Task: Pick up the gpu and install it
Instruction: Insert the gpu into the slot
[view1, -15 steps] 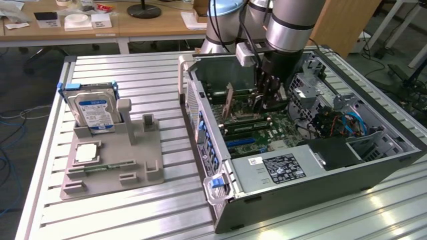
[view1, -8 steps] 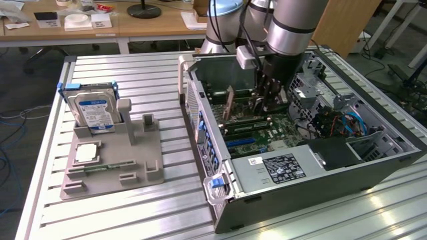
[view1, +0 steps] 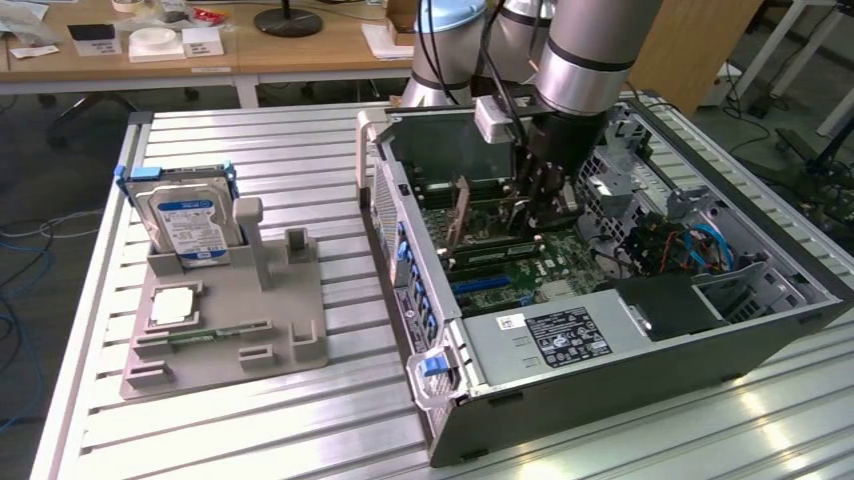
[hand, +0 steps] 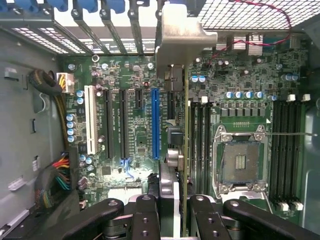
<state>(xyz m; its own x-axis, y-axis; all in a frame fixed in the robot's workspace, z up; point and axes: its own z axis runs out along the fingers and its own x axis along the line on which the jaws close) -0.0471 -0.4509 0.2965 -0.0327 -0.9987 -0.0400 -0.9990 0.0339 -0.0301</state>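
Inside the open computer case (view1: 641, 330), in the exterior view, the gripper (view1: 541, 215) reaches down holding the gpu (view1: 461, 215) upright above the motherboard (view1: 534, 270). From the wrist view, its fingers (hand: 200, 220) pinch the card's top edge, keeping the gpu (hand: 186, 130) edge-on, just beside the blue slot (hand: 154, 125).

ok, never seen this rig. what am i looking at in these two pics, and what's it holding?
One robot arm works over an open computer case lying on a slatted metal table. The exterior view looks on from the side; the wrist view looks down past the claw at the motherboard. The claw is shut on the gpu, a thin card held on edge above the motherboard's slots, beside the blue slot. On the table beside the case, a gray holder carries a hard drive and a small silver chip.
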